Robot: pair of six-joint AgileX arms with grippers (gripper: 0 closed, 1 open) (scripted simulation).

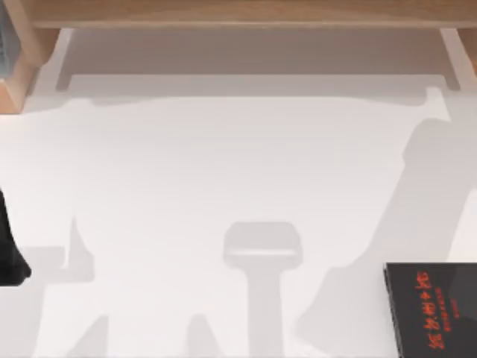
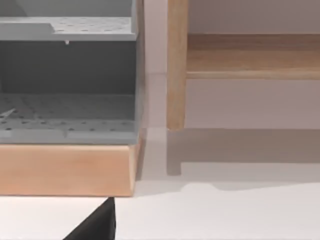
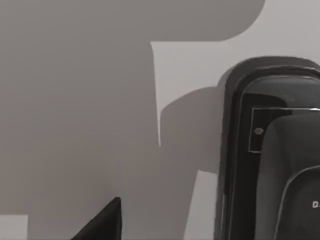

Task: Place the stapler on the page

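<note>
Red characters run across the black page (image 1: 436, 309), which lies flat at the near right corner of the white surface (image 1: 223, 171); the writing is too small to read. In the right wrist view a dark stapler (image 3: 272, 155) lies on the surface below the camera, with a faint pale mark I cannot read. Part of the left arm (image 1: 9, 250) shows at the left edge. Whether either pincer is apart or together, I cannot tell. Wooden shelving (image 1: 246, 13) spans the far side.

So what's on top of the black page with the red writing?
Nothing that can be seen. The page lies flat on the white table at its right side, its visible cover bare. Part of it runs past the picture's edge, so that bit can't be checked.
</note>
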